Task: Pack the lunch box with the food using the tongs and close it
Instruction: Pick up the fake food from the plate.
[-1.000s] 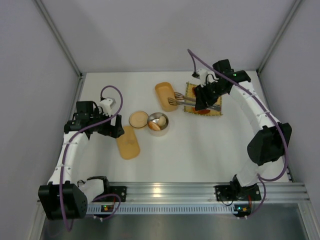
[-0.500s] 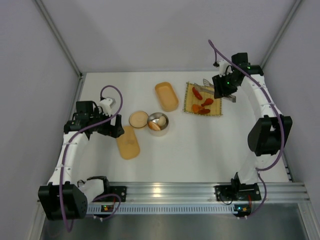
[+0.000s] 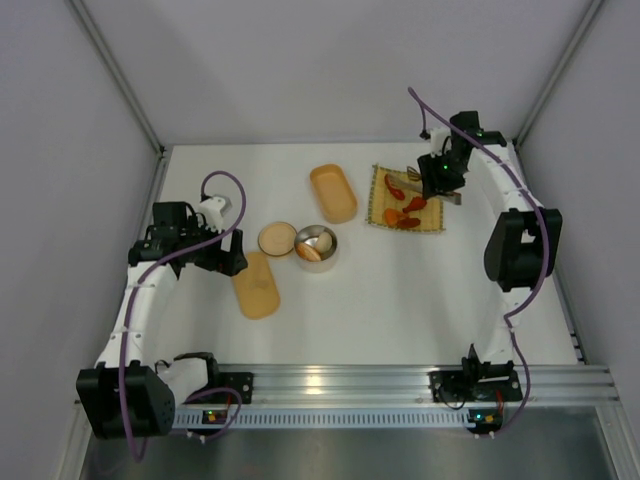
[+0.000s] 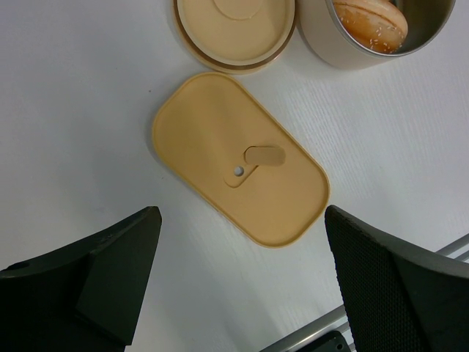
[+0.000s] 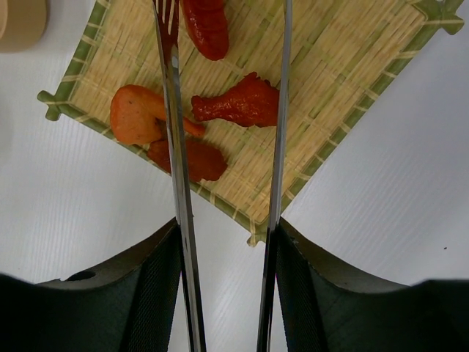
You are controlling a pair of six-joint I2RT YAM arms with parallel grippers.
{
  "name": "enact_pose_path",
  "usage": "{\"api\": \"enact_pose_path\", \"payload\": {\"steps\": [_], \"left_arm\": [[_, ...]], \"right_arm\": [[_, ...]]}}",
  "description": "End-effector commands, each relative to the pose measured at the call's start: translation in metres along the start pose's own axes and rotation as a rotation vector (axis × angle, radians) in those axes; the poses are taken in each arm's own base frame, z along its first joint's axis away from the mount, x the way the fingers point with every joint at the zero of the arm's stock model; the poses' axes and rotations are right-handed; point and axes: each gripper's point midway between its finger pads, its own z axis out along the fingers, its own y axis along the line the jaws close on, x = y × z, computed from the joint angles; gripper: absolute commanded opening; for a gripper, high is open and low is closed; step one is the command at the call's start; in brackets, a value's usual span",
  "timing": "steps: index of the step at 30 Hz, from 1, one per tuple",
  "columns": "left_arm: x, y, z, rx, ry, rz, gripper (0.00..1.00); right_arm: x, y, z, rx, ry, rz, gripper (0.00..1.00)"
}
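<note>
Right claw (image 5: pixel 227 246) pinches slim silvery-grey tongs (image 5: pixel 179 183), arms parted over glossy red and orange food pieces (image 5: pixel 242 103) on a yellow woven mat (image 5: pixel 344 81) at 1 o'clock on the white desk (image 3: pixel 400 290). A skewed squeeze could flick a slick piece off; left claw (image 4: pixel 242 216) hangs spread.

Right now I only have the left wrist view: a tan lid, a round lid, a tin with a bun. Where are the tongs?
Observer: The right jaws clamp the tongs over the woven mat.
Operator: Any food in the lunch box yet?
Observer: The top view shows the oval lunch box open beside the mat, nothing visible inside.
Operator: What's on the mat?
Observer: Four pieces: a red sausage, a red drumstick-shaped piece, an orange piece, a flat reddish piece.
</note>
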Motion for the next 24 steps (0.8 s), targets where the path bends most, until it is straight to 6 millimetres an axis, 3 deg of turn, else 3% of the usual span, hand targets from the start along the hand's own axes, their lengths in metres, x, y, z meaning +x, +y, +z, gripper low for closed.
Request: {"api": "enact_pose_path", "payload": {"steps": [1,12,24], "left_arm": [[-0.006,0.004,0.003,-0.006,-0.026,0.03,0.98],[-0.003,0.005,0.004,-0.015,-0.018,0.03,0.98],[-0.002,0.005,0.004,-0.014,-0.019,0.032,0.98]], "right_arm": [[-0.028,0.007,-0.005,0.0,-0.096,-0.026,0.49],[-0.019,0.021,0.012,-0.002,-0.048,-0.055,0.46],[0.002,0.017,0.023,0.028,0.011,-0.048,0.39]]}}
